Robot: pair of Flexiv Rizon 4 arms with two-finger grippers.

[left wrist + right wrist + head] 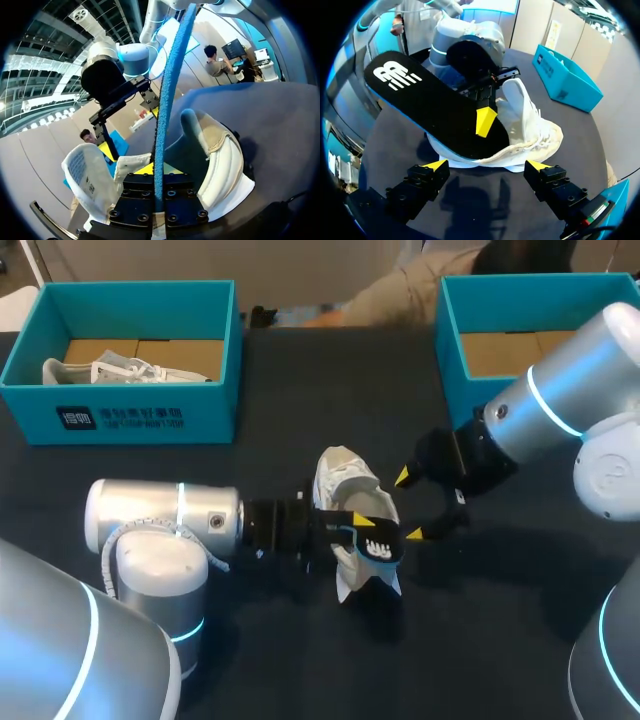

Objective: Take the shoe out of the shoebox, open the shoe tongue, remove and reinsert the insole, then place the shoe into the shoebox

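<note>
At the far left the left shoebox (120, 410) holds a white sneaker (110, 370) lying on its cardboard floor; this shoe looks untouched. Nearer the front, the left arm (160, 520) lies low across the dark table (280, 390), reaching toward the middle; the left gripper (375, 530) is pinched on the black insole (430, 105), one yellow tip on the insole's top face, the other finger under it. In the left wrist view the insole runs edge-on as a blue strip straight out from between the fingers. The shoe (345, 485) stands on the table at the centre, well clear of both boxes; the insole's front end sits inside its opening while the logo end juts free into the air. The tongue (85, 170) appears folded forward, its label side showing. Just right of the shoe the right gripper (408, 506) hovers with its fingers spread wide, touching nothing. At the far right the right shoebox (462, 390) shows only bare cardboard.

As I judge it, the shoe is out and the tongue opened; the insole step is midway, though whether it is coming out or going back in cannot be told; seating it fully and boxing the shoe remain.
</note>
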